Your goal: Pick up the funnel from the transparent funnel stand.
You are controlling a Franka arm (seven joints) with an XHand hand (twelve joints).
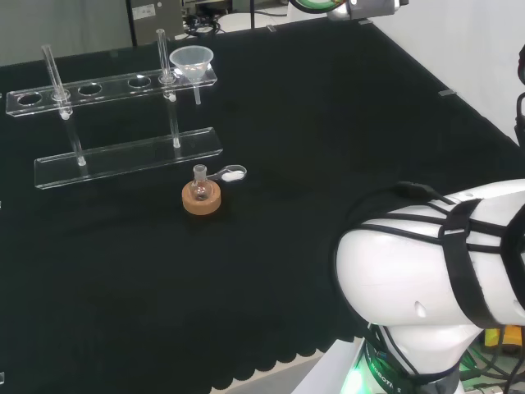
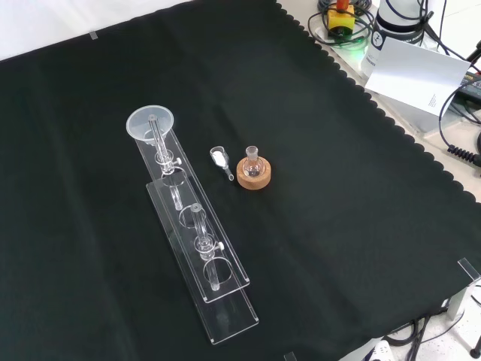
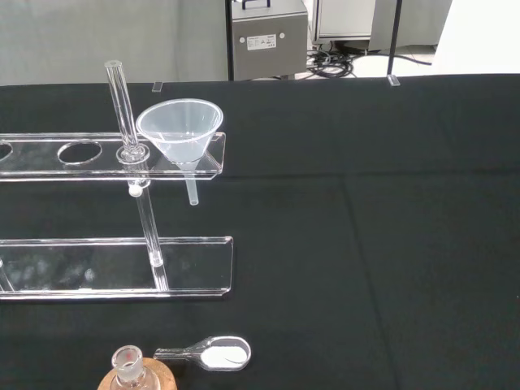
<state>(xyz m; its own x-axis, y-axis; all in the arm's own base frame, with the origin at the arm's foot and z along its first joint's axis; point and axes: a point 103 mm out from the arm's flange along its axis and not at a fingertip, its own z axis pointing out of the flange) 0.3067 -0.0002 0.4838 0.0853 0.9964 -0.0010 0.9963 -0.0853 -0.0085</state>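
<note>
Funnel point(image 1: 191, 62) sat in the end hole of the clear stand point(image 1: 123, 156) in the head view, at the stand's right end, its cone caught by the upper shelf and its stem hanging free below, which I judge is why it stood upright there. A small flask point(image 1: 199, 185) on a cork ring point(image 1: 201, 199) stood just in front of the stand's lower shelf, with a little scoop point(image 1: 229, 173) lying just beside it; the ring presumably kept the round-bottomed flask from rolling. The arm's white link point(image 1: 426, 254) bulked well to the right of the stand. In the front view the funnel point(image 2: 150, 122) was at the stand's far end, the stand point(image 2: 197, 248) running toward the camera, with the scoop point(image 2: 220, 159) and the flask point(image 2: 251, 159) on its ring point(image 2: 254, 174) just to the stand's right. In the wrist view the funnel point(image 3: 180, 132) sat in the stand's end hole beside an upright post point(image 3: 123, 110), with the stand point(image 3: 114, 268) spread under it, and the flask point(image 3: 128, 363) and scoop point(image 3: 213, 353) nearer the camera than the stand. Whether the hand's fingers were spread or curled I could not tell; the funnel was untouched, so the reach looked not yet made.
</note>
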